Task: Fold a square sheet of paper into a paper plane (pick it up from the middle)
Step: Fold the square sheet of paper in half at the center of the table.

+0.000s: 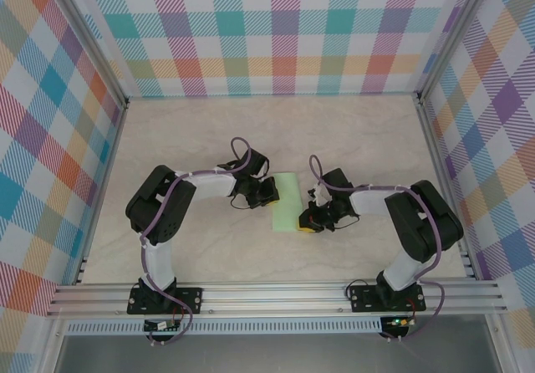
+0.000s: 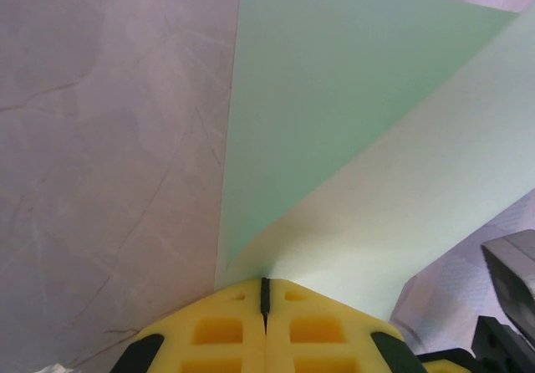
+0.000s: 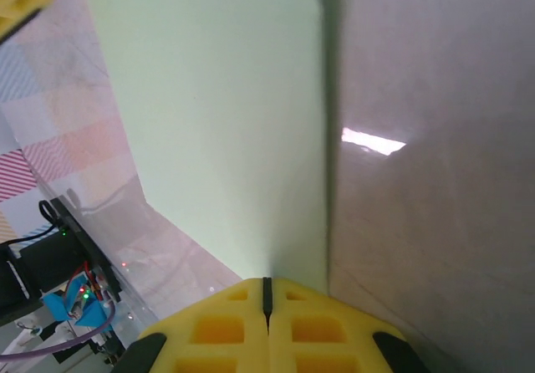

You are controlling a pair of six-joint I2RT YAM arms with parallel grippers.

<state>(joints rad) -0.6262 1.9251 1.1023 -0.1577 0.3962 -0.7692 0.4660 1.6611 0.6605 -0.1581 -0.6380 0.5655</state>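
Marbled table [image 1: 251, 130], spanning the top view. Square sheet of paper [image 1: 288, 202], pale green, mid-frame between both arms, one flap lifted and curling over the rest. Left gripper [image 2: 265, 293], pinched shut on the sheet's edge, lower centre of its wrist view. Right gripper [image 3: 267, 289], likewise clamped on the paper. Step judged: early lengthwise fold. Next: edges aligned, crease pressed flat.

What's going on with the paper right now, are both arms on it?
Yes. The left gripper is shut on one edge of the square sheet of paper, and the right gripper is shut on the opposite side. The sheet sits mid-table, bent over on itself with a flap raised. It is not yet a plane.
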